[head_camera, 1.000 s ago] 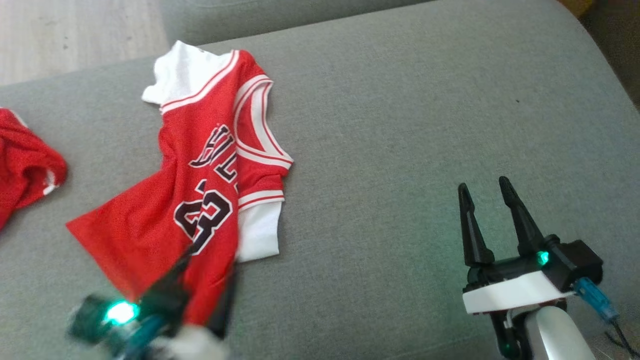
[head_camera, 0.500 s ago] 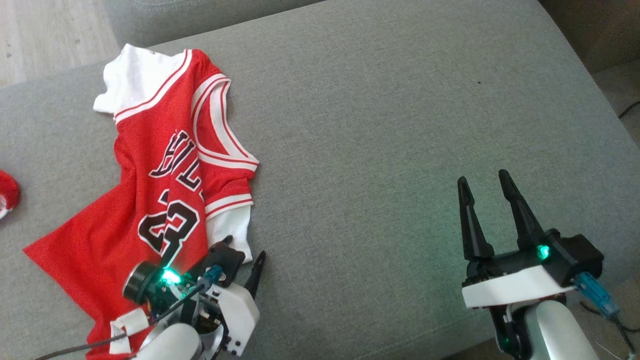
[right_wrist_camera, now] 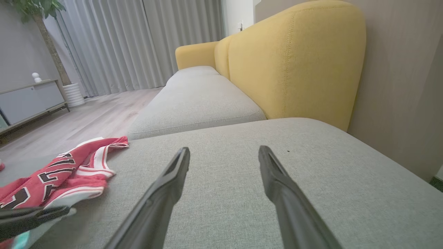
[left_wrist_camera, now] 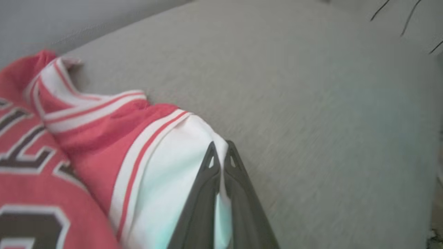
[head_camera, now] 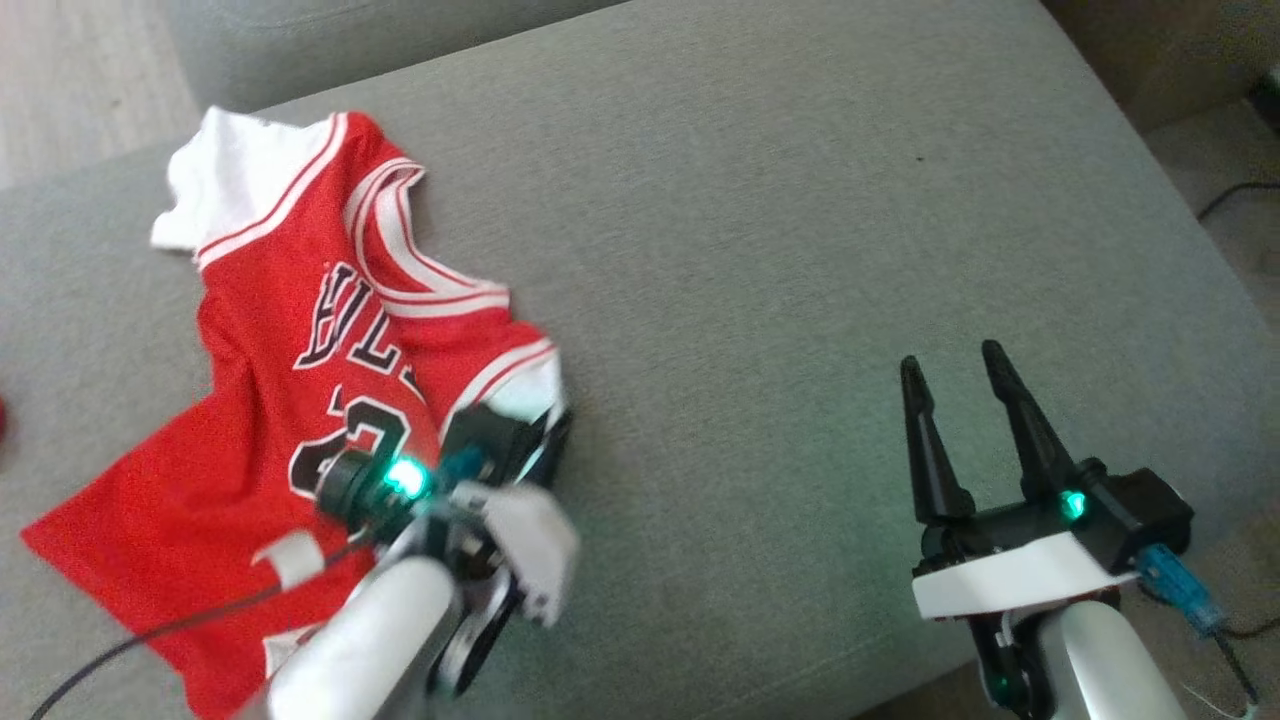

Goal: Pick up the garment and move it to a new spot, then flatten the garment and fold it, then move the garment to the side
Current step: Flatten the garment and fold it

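Left gripper (left_wrist_camera: pixel 220 156): you have it clenched. The two fingers meet at the tips with white cloth pinched between them.
Grasp: the cloth is the jersey's (head_camera: pixel 290 330) near sleeve (left_wrist_camera: pixel 162 180), caught at its outer edge.
Jersey place: it lies on the grey cushion (head_camera: pixel 800 230), spread to the left of your left gripper and back alongside that forearm. Of the whole jersey, only the sleeve reaches the fingertips.
Long axis: taken neck to hem, it runs on a slant. It goes from ahead and left of the left fingertips back to the left of the forearm.
Pointing: the neck opening sits ahead of the gripper and faces away from the robot and toward its right. The hem lies nearest the robot, on the left.
Face up: the side with the black number and lettering is up, and the letters read sideways in the head view.
Far sleeve: white, and the part farthest ahead and left of the gripper.
Lie: rumpled, with creases across the chest. You cannot tell whether the pinched sleeve is lifted off the cushion.
Right gripper (head_camera: pixel 950 358): released, fingers spread with nothing between them, over bare cushion. The jersey is well to its left.
Beyond the right gripper: a second seat cushion (right_wrist_camera: pixel 197 100), with a yellow backrest (right_wrist_camera: pixel 294 62) to the right of it.
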`<state>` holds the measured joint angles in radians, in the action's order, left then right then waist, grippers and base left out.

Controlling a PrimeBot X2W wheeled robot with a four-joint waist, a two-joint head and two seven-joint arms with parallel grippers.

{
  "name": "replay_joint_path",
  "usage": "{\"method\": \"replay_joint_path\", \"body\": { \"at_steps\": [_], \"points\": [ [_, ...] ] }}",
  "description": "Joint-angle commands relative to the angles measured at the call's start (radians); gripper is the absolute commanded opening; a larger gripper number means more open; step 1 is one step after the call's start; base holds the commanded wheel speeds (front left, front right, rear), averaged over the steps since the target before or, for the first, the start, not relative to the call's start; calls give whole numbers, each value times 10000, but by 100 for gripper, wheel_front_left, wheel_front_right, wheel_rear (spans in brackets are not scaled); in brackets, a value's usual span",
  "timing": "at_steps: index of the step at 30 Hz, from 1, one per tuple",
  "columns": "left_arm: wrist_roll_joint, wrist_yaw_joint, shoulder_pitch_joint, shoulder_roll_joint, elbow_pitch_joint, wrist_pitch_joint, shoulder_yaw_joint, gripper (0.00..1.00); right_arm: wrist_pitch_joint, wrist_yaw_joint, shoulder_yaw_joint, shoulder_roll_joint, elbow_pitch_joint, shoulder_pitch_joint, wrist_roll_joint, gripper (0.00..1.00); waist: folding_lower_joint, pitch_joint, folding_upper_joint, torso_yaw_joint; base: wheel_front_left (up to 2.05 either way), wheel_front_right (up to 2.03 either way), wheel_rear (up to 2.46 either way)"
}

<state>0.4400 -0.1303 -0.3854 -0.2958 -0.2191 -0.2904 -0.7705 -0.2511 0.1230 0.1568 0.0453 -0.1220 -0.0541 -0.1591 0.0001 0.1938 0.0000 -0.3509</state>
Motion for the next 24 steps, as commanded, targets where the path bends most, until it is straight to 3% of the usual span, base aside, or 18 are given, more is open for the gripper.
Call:
{"method": "replay_joint_path", "body": {
  "at_steps": [1, 8, 13, 19, 23, 24],
  "points": [
    [134, 112, -737, 110, 321, 101, 444, 0, -107, 77, 272, 49, 273, -372, -89, 100, -1, -42, 0, -189, 0, 0, 0],
    [954, 484, -1730, 1595, -960, 473, 667, 0, -107, 77, 487, 49, 247, -444, -272, 100, -1, 83, 0, -1186, 0, 0, 0],
    [1895, 923, -1911, 2255, -1746, 555, 659, 0, -107, 77, 538, 49, 210, -373, -464, 100, -1, 248, 0, -1793, 0, 0, 0],
    [4277, 1314, -1823, 2446, -1080, 248, 657, 0, -107, 77, 503, 49, 249, -279, -537, 100, -1, 315, 0, -2033, 0, 0, 0],
    [6057, 1181, -1814, 2452, -478, 368, 478, 0, -107, 77, 477, 49, 253, -279, -491, 100, -1, 313, 0, -2025, 0, 0, 0],
    [5969, 1084, -1916, 2452, -579, 581, 411, 9, -107, 77, 476, 49, 253, -291, -481, 100, -1, 315, 0, -2007, 0, 0, 0]
  ]
}}
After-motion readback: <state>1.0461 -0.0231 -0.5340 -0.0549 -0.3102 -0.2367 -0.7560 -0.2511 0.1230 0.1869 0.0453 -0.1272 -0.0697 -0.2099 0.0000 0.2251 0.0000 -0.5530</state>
